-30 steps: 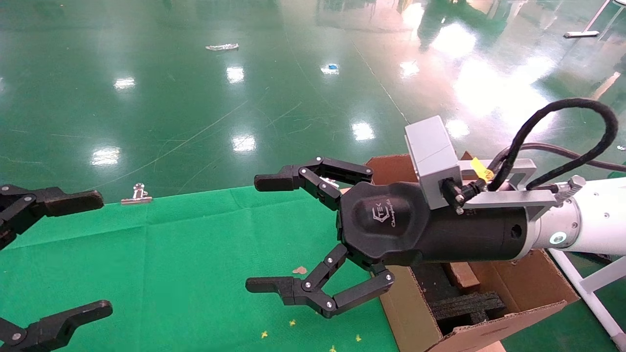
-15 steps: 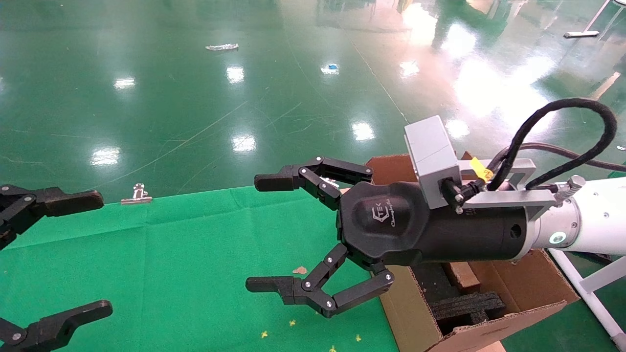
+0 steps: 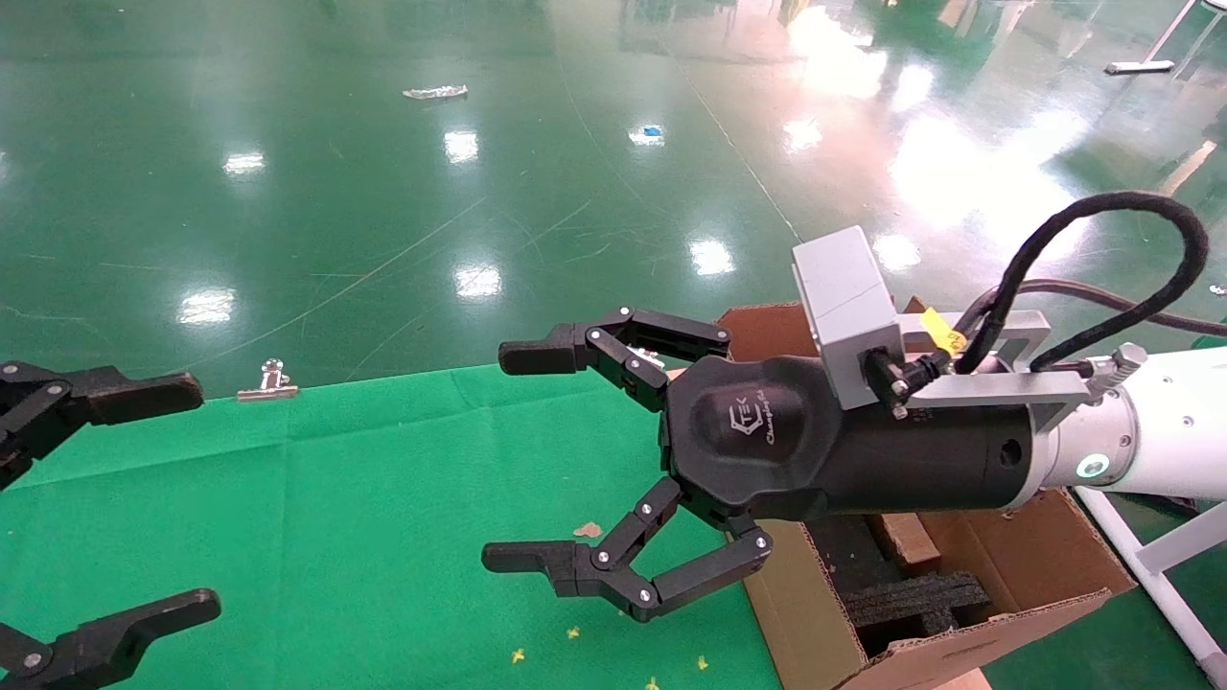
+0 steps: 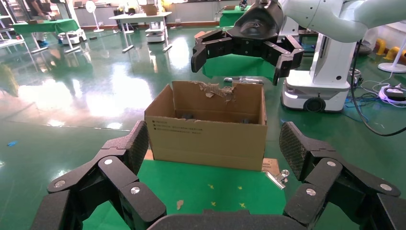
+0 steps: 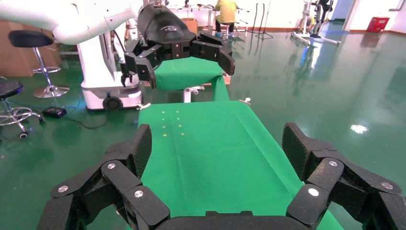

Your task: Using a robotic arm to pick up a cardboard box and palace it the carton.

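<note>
My right robotic arm [image 3: 1160,431] reaches in from the right. Its gripper [image 3: 516,457] is open and empty above the green cloth, just left of the carton [image 3: 796,613]. The carton is large and brown, with a ragged torn edge and black foam [image 3: 911,599] inside. A small brown cardboard block [image 3: 906,540] lies inside it beside the foam; the gripper body hides most of it, and no hole shows. The left wrist view shows the carton [image 4: 206,139] with the right gripper [image 4: 246,40] above it. My left gripper [image 3: 192,495] is open and empty at the far left.
A green cloth [image 3: 335,517] covers the table. A metal binder clip [image 3: 268,380] sits at its far edge. A brown cardboard scrap [image 3: 587,529] and small yellow marks lie on the cloth. A white frame [image 3: 1160,575] stands right of the carton. Shiny green floor lies beyond.
</note>
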You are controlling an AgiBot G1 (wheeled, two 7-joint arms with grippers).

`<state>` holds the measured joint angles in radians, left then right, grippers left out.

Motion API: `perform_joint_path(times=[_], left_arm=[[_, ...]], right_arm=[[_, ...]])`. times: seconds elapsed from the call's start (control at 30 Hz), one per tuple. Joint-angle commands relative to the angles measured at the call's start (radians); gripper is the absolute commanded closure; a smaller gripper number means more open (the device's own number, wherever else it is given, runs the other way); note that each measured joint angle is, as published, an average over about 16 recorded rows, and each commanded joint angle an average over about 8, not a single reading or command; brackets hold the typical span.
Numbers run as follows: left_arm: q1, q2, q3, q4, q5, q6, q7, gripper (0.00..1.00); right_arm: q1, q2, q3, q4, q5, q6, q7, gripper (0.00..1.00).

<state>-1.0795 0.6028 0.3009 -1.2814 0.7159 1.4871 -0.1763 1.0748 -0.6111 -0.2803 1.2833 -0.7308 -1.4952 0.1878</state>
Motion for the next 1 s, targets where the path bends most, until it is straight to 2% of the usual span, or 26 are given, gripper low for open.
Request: perform_joint_path(times=[0.03, 1.0], left_arm=[[0.000, 0.000, 0.000, 0.000, 0.000, 0.000, 0.000, 0.00], [0.000, 0.000, 0.000, 0.000, 0.000, 0.000, 0.000, 0.00]], right_arm=[[0.000, 0.000, 0.000, 0.000, 0.000, 0.000, 0.000, 0.00], [0.000, 0.000, 0.000, 0.000, 0.000, 0.000, 0.000, 0.00]])
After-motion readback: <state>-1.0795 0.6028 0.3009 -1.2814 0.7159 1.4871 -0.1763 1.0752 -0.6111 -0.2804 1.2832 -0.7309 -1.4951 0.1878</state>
